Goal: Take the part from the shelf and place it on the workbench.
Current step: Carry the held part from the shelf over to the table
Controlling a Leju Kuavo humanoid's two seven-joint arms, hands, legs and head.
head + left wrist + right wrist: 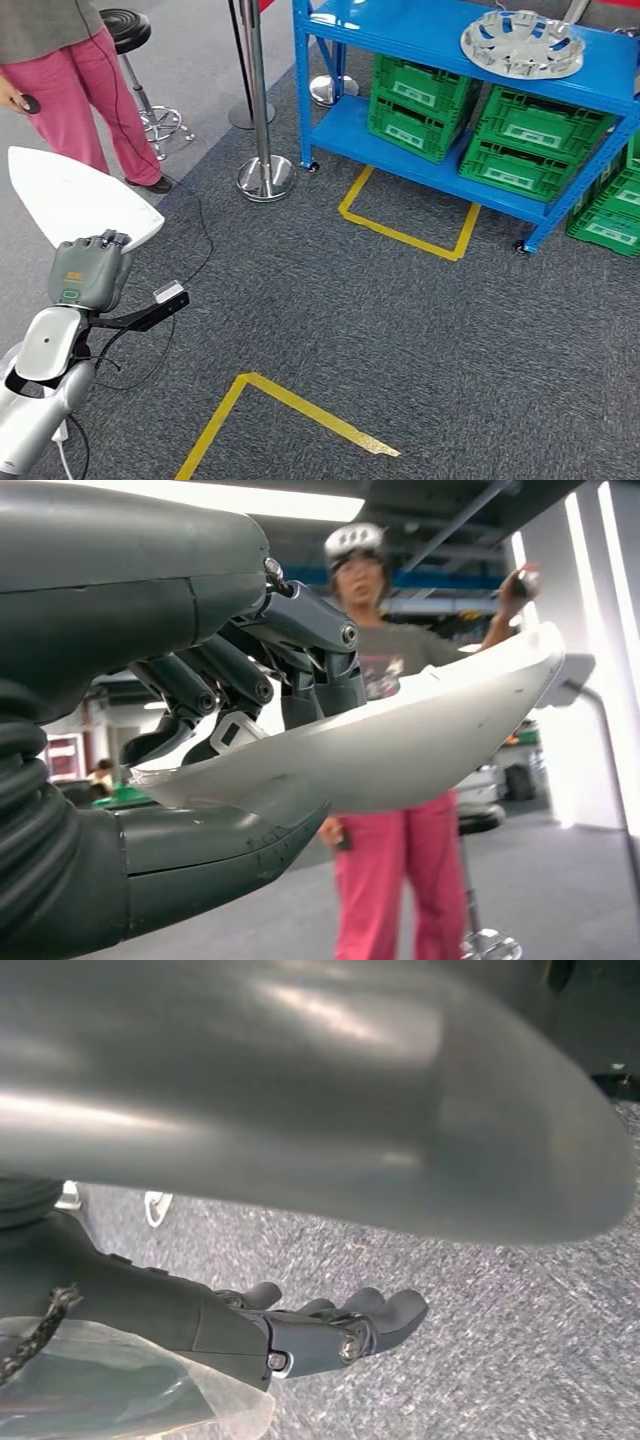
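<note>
Gripping the white part (75, 205) at one edge, the left robot hand (89, 272) holds a thin, stiff, probably light shell (likely slippery); right robot hand (332, 1330) hangs empty, fingers loosely extended.

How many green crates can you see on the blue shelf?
4, maybe more hidden. Four sit on the lower level of the blue shelf, in two stacks of two. Three more, off the shelf, are cut off at the right edge.
</note>
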